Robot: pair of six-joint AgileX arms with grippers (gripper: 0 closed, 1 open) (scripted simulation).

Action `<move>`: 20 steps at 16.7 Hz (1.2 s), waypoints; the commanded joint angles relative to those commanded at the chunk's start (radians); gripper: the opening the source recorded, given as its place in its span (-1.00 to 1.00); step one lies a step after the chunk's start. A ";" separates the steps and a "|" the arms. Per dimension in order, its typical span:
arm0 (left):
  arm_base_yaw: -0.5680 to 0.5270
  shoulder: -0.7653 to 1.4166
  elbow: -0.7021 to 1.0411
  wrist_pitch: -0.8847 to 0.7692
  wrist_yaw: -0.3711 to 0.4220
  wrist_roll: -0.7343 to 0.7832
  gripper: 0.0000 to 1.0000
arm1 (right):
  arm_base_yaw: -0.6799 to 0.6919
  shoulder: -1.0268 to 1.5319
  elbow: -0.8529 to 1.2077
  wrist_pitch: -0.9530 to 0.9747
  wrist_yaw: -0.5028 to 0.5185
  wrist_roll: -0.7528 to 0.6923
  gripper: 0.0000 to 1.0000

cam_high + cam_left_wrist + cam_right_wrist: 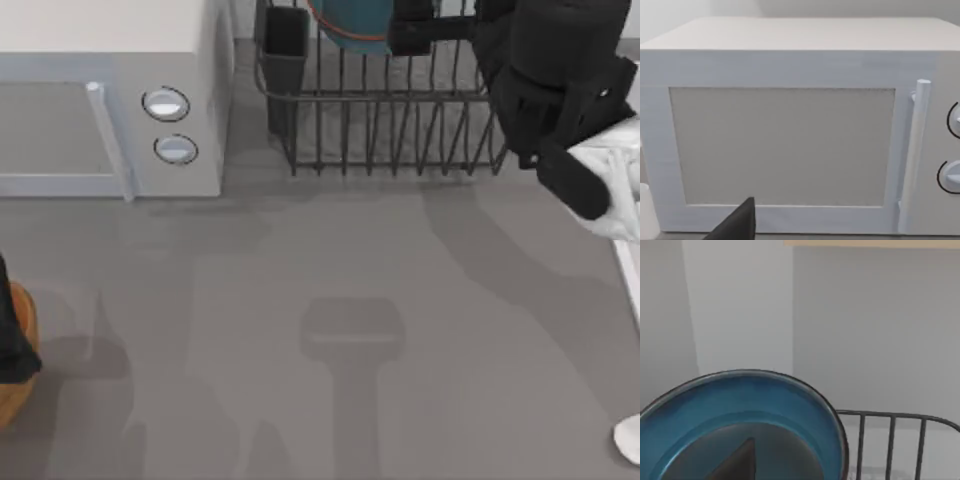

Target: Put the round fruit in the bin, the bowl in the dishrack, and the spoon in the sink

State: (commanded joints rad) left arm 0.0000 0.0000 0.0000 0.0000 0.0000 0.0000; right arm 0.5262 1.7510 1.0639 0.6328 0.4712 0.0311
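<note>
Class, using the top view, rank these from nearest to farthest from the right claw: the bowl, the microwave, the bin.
Measured from the right claw, at the dishrack along the top edge:
1. Bowl: in the rack, right beside the claw.
2. Microwave: top left of the table.
3. Bin: far left edge, lower down, by the left arm.

The bowl [740, 405] under my right arm is glazed deep blue with a thin reddish-brown rim, sitting among the black wire bars of the dishrack [400, 140], whose utensil cup [285, 50] is black too. The microwave [790, 130] is white with a pale grey door panel. By my left arm, the bin [18, 385] is orange-brown. The table [330, 300] is plain grey.
</note>
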 joint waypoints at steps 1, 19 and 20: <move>0.000 0.000 0.000 0.000 0.000 0.000 1.00 | -0.028 -0.084 -0.070 -0.024 -0.043 0.000 1.00; 0.000 0.000 0.000 0.000 0.000 0.000 1.00 | -0.518 -1.728 -1.060 -0.624 -0.472 -0.033 1.00; 0.000 0.000 0.000 0.000 0.000 0.000 1.00 | -0.524 -1.745 -1.063 -0.630 -0.471 -0.032 1.00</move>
State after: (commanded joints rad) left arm 0.0000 0.0000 0.0000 0.0000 0.0000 0.0000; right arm 0.0021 0.0061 0.0008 0.0024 -0.0002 -0.0006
